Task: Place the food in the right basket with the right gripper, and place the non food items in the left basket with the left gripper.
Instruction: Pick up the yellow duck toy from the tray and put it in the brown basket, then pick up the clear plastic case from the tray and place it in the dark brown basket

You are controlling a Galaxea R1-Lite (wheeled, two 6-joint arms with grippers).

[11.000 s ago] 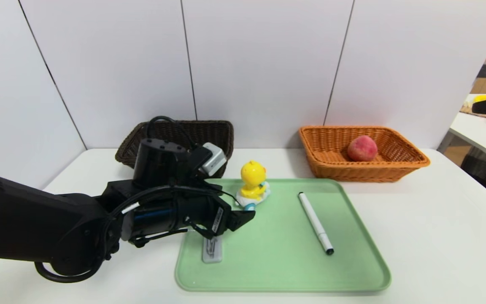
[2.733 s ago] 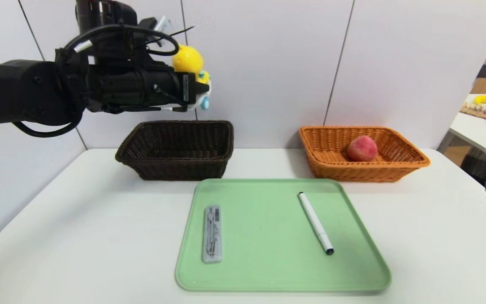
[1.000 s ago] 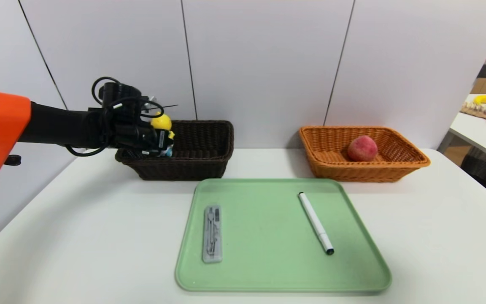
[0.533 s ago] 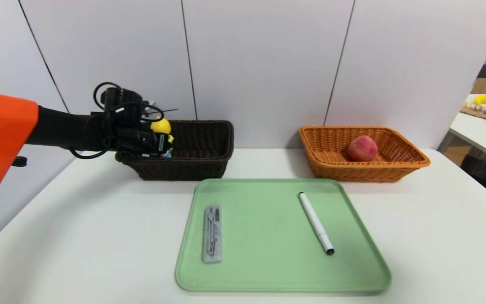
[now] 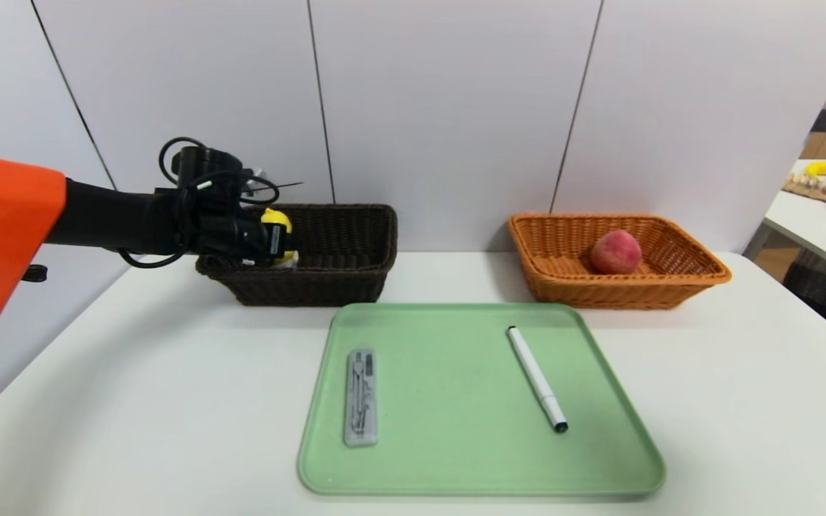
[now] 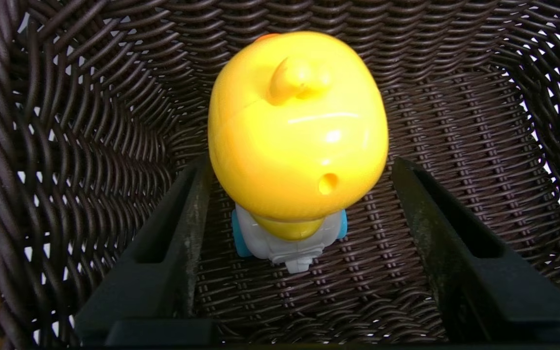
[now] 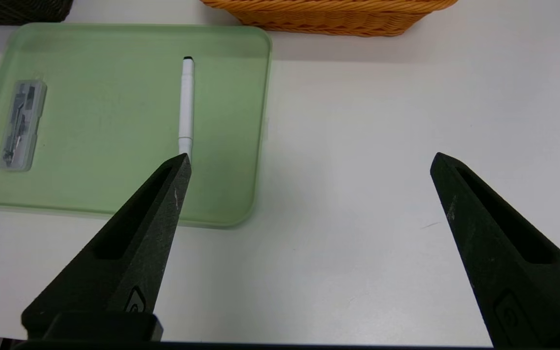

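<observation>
My left gripper (image 6: 299,165) sits inside the dark brown basket (image 5: 341,236), fingers (image 6: 173,228) parted clear of the duck toy (image 6: 297,126) standing on its floor; grey case (image 5: 360,396) and pen (image 5: 536,378) lie on the green tray (image 5: 456,459); peach (image 5: 615,251) rests in the orange basket (image 5: 671,279); my right gripper (image 7: 309,160) hangs wide open, empty, over the table's near right edge.

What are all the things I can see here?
duck toy: one, yellow on a white base, standing in the dark basket
dark basket: one, dark brown, back left
orange basket: one, orange-tan, back right
peach: one, red and yellowish, in the orange basket
tray: one, pale green, middle of the table
case: one, grey, left on the tray
pen: one, white, right on the tray
table: one, white
left gripper: fingers open beside the duck
right gripper: open, above the table
</observation>
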